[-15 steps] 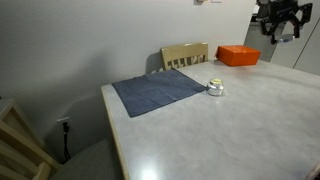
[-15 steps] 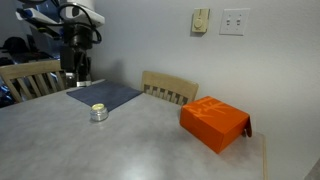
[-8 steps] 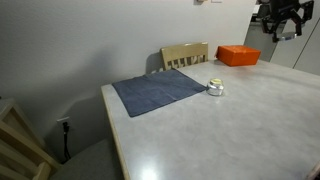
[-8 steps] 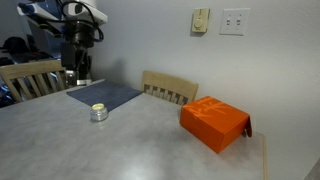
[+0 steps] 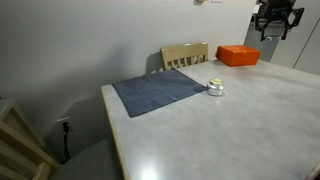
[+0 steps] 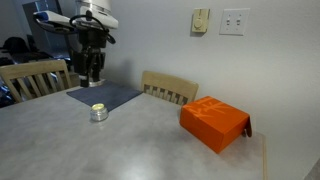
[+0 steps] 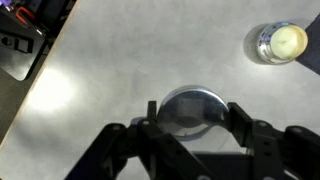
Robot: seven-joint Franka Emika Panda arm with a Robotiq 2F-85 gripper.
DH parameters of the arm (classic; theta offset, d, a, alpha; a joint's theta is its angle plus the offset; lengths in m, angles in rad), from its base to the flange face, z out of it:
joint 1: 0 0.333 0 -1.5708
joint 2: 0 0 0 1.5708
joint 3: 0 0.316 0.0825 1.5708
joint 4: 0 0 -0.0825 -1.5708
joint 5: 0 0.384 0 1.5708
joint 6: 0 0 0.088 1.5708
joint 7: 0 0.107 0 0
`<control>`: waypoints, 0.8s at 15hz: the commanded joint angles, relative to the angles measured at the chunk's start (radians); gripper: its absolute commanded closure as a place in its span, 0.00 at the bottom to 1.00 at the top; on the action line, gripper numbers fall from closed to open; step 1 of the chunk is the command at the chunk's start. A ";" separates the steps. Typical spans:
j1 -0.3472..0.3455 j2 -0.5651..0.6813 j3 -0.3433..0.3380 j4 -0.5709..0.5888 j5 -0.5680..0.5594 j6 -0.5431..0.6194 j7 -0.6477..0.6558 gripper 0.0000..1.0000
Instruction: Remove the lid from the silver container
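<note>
The silver container (image 5: pixel 215 88) stands on the grey table beside a blue cloth, its top open and yellowish; it also shows in an exterior view (image 6: pixel 98 112) and at the top right of the wrist view (image 7: pixel 279 42). My gripper (image 7: pixel 195 118) hangs above the table, away from the container, with the round silvery lid (image 7: pixel 192 105) filling the gap between its two fingers. In both exterior views the gripper (image 5: pixel 272 30) (image 6: pixel 90 78) is well above the table, and the lid is too small to make out there.
A blue cloth (image 5: pixel 160 92) (image 6: pixel 105 97) lies next to the container. An orange box (image 5: pixel 238 56) (image 6: pixel 213 123) sits on the table further off. Wooden chairs (image 5: pixel 185 55) (image 6: pixel 30 78) stand at the table's sides. The table edge (image 7: pixel 45 85) runs diagonally at the left of the wrist view.
The gripper has shifted sideways above the table and turned a little. The container has not moved.
</note>
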 commanded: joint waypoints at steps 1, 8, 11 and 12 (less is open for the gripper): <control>-0.015 0.030 -0.002 -0.019 0.009 0.051 0.002 0.56; -0.021 0.150 -0.027 0.000 -0.005 0.140 0.072 0.56; -0.037 0.213 -0.037 0.022 0.040 0.158 0.057 0.56; -0.040 0.242 -0.041 0.038 0.044 0.145 0.059 0.56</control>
